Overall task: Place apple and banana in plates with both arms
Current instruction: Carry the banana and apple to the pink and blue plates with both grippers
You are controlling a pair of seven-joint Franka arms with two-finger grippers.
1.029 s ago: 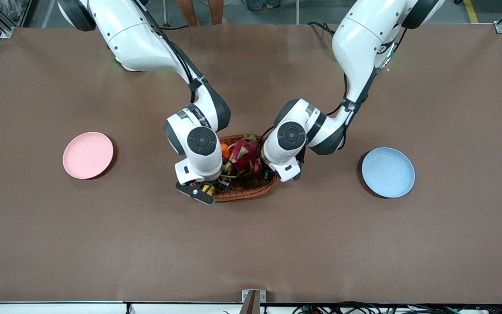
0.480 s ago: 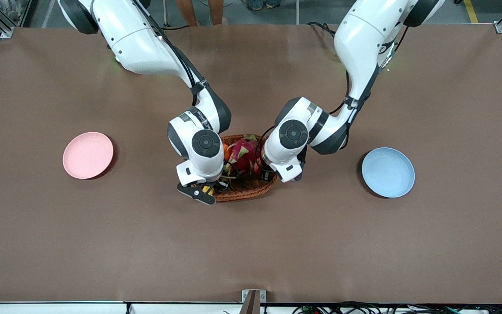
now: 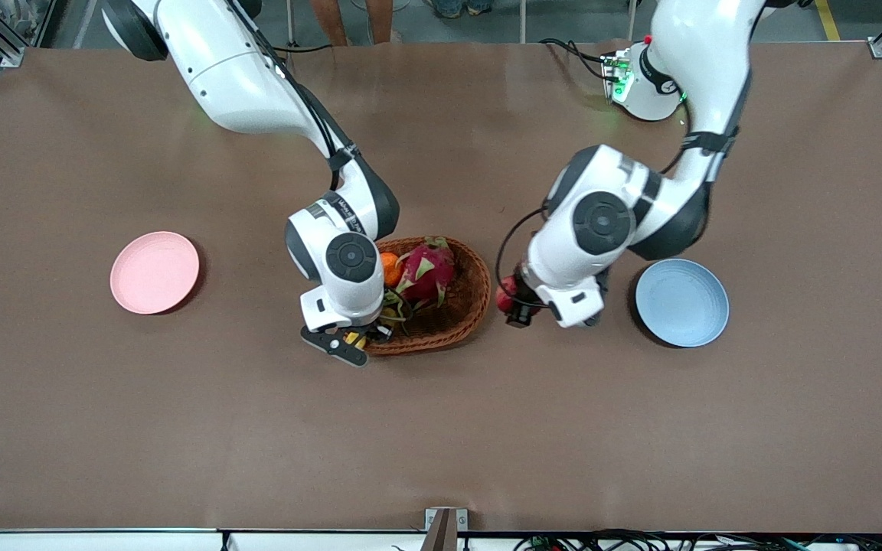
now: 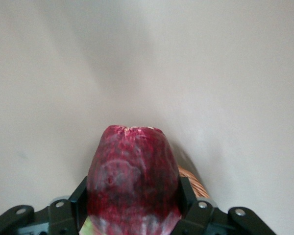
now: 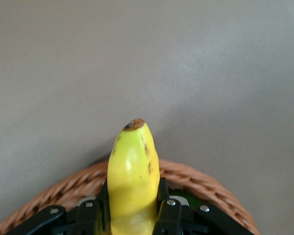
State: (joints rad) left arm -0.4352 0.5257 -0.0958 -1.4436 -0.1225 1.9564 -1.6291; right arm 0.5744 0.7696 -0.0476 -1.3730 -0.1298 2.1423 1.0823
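My left gripper is shut on the dark red apple and holds it above the table between the basket and the light blue plate. In the left wrist view the apple fills the gap between the gripper fingers. My right gripper is shut on the yellow banana over the basket's end toward the right arm. In the right wrist view the banana sticks out of the gripper, dark tip forward. The pale pink plate lies toward the right arm's end.
The oval wicker basket sits mid-table with a pink dragon fruit and an orange in it. Its rim shows in the left wrist view and the right wrist view. Brown tabletop surrounds both plates.
My left gripper has come up out of the basket with the apple and moved toward the blue plate. My right gripper has stayed at the basket, shifting only slightly.
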